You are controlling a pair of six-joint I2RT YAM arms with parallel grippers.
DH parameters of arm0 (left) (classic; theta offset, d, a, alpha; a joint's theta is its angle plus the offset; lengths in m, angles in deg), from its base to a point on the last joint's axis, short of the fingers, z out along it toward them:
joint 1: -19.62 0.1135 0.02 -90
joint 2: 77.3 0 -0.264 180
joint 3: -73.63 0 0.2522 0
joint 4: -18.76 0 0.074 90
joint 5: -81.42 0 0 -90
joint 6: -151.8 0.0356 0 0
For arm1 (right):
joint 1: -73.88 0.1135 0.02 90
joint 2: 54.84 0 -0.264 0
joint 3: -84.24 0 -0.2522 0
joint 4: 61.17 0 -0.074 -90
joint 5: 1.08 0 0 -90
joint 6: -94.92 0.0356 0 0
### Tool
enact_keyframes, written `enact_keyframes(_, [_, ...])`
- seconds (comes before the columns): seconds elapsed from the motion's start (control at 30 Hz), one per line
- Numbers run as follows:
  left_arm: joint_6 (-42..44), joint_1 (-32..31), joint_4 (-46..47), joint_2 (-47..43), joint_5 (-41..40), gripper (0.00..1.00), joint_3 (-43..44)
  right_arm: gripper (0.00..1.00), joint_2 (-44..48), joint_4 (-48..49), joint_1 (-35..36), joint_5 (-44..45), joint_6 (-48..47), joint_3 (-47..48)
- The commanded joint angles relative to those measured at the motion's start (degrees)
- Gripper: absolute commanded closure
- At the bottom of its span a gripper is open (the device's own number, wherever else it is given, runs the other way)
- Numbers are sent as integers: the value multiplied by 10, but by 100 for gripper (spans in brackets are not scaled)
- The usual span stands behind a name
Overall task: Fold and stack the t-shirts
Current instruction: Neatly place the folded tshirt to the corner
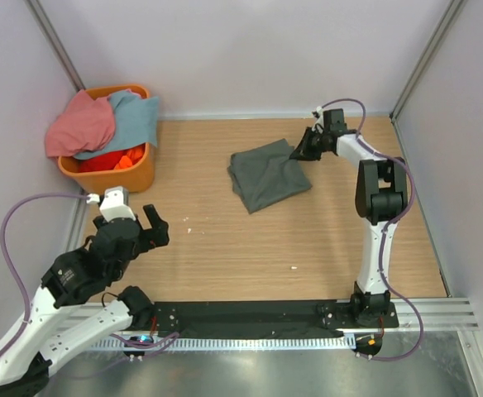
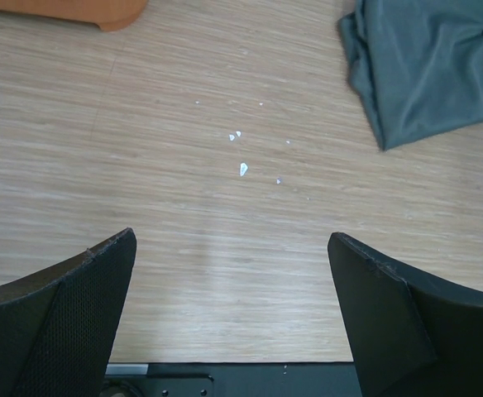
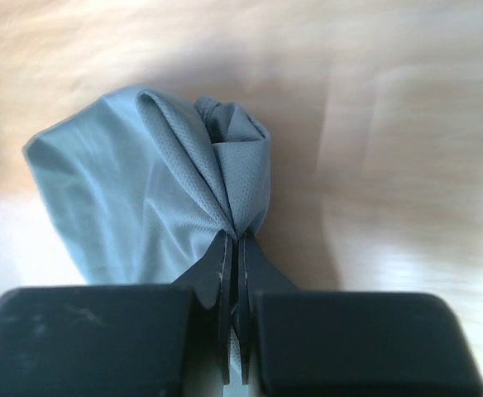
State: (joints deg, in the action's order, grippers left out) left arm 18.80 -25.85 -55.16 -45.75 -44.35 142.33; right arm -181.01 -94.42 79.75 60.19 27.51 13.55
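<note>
We have the dark grey shirt (image 1: 268,174) lying flat and folded on the desk (image 1: 250,248), toward the far edge and somewhat right of the middle. It is already folded into a compact, fairly neat square. Our right tool (image 3: 233,240) is at the shirt's far right corner. Its fingers are pressed together on a gathered pleat of the cloth, and the wrist view shows the fabric puckering into the pinch. We judge that this corner is held so the shirt can be slid across the desk, since a corner grip gives control of a whole edge.

Our left tool (image 2: 229,244) is spread wide and holds nothing. It hangs above bare wood near the left part of the near edge, well apart from the grey shirt. From there it could come in to take a second corner. One pinch alone would probably let the loose side sag and wrinkle.

The orange basket (image 1: 134,178) sits in the far left corner of the desk. The salmon-pink shirt (image 1: 80,124) and the light blue shirt (image 1: 134,120) are heaped over its rim, waiting their turn. We judge the task to be at an early stage, as nothing is stacked yet. A few white specks (image 2: 241,168) lie on the desk between the left tool and the grey shirt.
</note>
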Motion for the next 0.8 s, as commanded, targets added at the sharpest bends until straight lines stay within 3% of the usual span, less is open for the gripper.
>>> enact_keyframes(0.0, [7,-1,16,14,-5,2,0,99,-34,-112,-38,89,-67,100])
enact_keyframes(0.3, [13,-1,18,43,2,4,1,99,-165,-220,-124,229,-127,335])
enact_keyframes(0.5, [14,-1,20,55,3,6,-1,99,-232,-238,-155,310,-181,481])
enact_keyframes(0.77, [13,-1,19,74,4,8,1,99,-234,-133,-183,378,-265,459])
